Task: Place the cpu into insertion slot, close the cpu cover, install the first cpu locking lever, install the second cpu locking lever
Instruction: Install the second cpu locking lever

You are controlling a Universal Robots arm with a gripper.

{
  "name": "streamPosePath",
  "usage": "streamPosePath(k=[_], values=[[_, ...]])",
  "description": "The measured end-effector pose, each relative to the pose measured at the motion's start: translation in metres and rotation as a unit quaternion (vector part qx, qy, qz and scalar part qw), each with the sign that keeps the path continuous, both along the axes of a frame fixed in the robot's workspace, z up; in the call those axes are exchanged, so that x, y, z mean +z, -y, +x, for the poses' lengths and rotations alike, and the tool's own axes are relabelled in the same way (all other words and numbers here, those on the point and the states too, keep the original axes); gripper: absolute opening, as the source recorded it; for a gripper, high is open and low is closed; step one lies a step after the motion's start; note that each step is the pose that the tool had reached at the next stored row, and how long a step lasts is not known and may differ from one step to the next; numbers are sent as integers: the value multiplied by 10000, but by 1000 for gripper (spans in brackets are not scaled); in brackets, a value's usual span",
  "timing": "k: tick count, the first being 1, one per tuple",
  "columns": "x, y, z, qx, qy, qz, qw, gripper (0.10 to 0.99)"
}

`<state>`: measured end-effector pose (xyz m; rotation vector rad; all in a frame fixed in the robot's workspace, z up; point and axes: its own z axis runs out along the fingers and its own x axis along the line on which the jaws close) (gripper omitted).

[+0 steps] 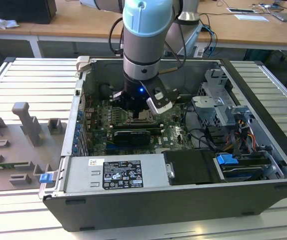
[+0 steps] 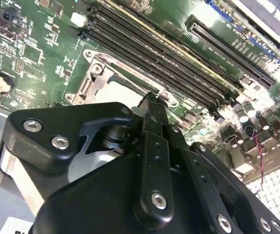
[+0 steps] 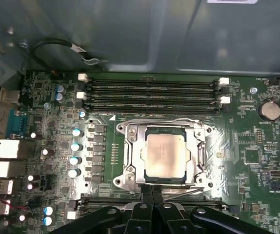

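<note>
In the first wrist view the cpu [image 3: 167,155], a pale silvery-beige square, lies flat in the insertion slot [image 3: 165,181] on the green motherboard. The cpu cover [image 3: 130,157], a silvery frame, lies down around it, and a thin metal lever rod [image 3: 154,120] runs along the socket's far edge. My gripper [image 3: 152,189] is shut with nothing between its fingers, its tips at the socket's near edge. In the second wrist view the gripper [image 2: 150,101] touches or hovers just over the cover [image 2: 93,83] beside the cpu [image 2: 119,91]. In the exterior view the gripper [image 1: 135,111] is low over the slot [image 1: 142,118].
The motherboard lies inside an open computer case [image 1: 148,212]. Long black memory slots [image 3: 150,90] run beside the socket. A black card [image 1: 132,135], a power supply [image 1: 114,172], a drive cage [image 1: 218,102] and cables [image 1: 208,137] surround the work area. A grey fixture [image 1: 26,125] stands outside the case.
</note>
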<state>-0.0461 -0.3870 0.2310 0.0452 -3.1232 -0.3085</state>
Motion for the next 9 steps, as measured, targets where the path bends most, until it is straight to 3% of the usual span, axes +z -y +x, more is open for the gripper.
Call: streamPosePath(k=[3,7,9], values=[[-8,82,-7,0,0,49,10000,106],[-16,118,-79,13,0,198,9998,106],[-37,137,-108,28,0,241,9997,106]])
